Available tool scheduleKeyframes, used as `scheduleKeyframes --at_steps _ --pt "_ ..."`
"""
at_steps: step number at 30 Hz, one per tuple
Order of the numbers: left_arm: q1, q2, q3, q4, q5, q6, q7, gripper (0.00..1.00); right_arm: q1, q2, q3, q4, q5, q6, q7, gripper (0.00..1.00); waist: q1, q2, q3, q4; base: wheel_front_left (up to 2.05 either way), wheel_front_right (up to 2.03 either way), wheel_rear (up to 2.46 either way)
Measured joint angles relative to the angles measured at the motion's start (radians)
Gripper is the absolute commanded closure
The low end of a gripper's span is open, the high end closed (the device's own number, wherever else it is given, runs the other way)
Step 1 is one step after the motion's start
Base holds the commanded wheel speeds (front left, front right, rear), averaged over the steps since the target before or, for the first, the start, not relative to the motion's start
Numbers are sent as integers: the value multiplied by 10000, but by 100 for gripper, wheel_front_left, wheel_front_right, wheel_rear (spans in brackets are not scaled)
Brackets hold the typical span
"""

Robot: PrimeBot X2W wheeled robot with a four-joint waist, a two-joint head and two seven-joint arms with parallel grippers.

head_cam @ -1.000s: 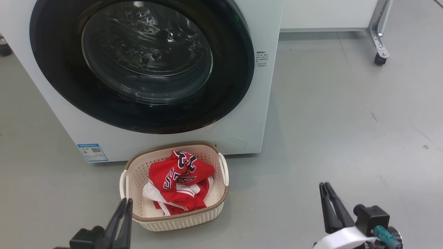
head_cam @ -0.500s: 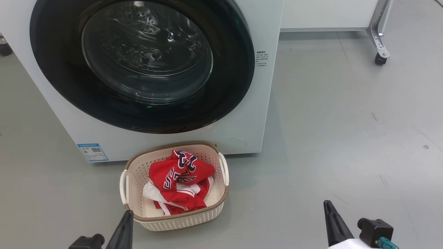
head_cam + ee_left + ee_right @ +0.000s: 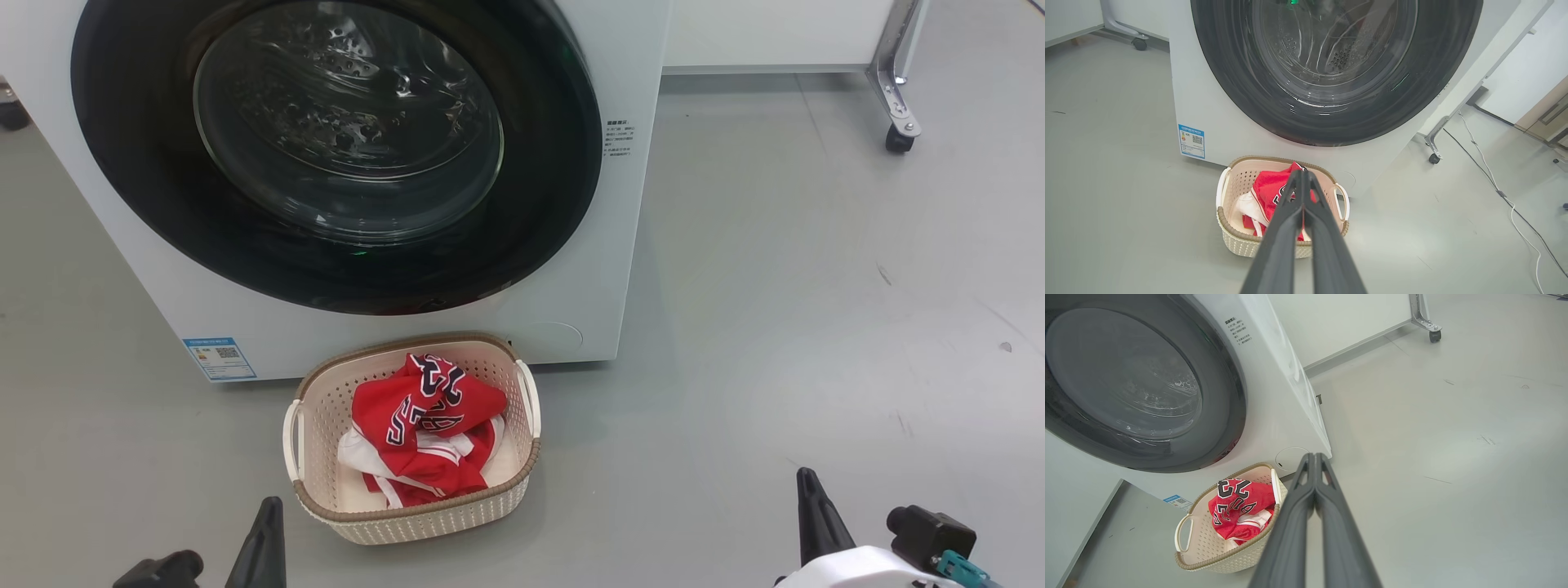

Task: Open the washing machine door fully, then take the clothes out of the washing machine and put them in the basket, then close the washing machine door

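The white washing machine (image 3: 588, 269) (image 3: 1208, 106) (image 3: 1274, 396) stands ahead with its round black washing machine door (image 3: 326, 155) (image 3: 1331, 69) (image 3: 1126, 379) flat against the front. On the floor before it sits the cream basket (image 3: 424, 518) (image 3: 1229, 232) (image 3: 1208, 559), holding the red clothes (image 3: 424, 433) (image 3: 1267, 192) (image 3: 1237, 506) with navy lettering. My left gripper (image 3: 268, 506) (image 3: 1302, 173) is shut and empty, low at the basket's left corner. Off to the right of the basket, my right gripper (image 3: 807, 478) (image 3: 1313, 457) is shut and empty over bare floor.
A white cabinet on metal caster legs (image 3: 896, 98) (image 3: 1425, 322) stands behind the machine to the right. Cables (image 3: 1506, 196) run over the grey floor beside another caster leg (image 3: 1435, 143). Open floor lies to the right of the basket.
Both grippers have dropped lower and back toward me. The right one has also shifted right. Their fingers went from slightly apart to shut. Basket, clothes and door have not moved.
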Motion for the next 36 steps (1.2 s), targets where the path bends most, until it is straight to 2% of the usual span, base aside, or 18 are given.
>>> scheduleKeyframes --at_steps 36 --pt "-896 92 713 562 -4805 -372 838 100 -716 -307 -1053 -10 4782 355 1062 100 0 0 14 35 0 0 0"
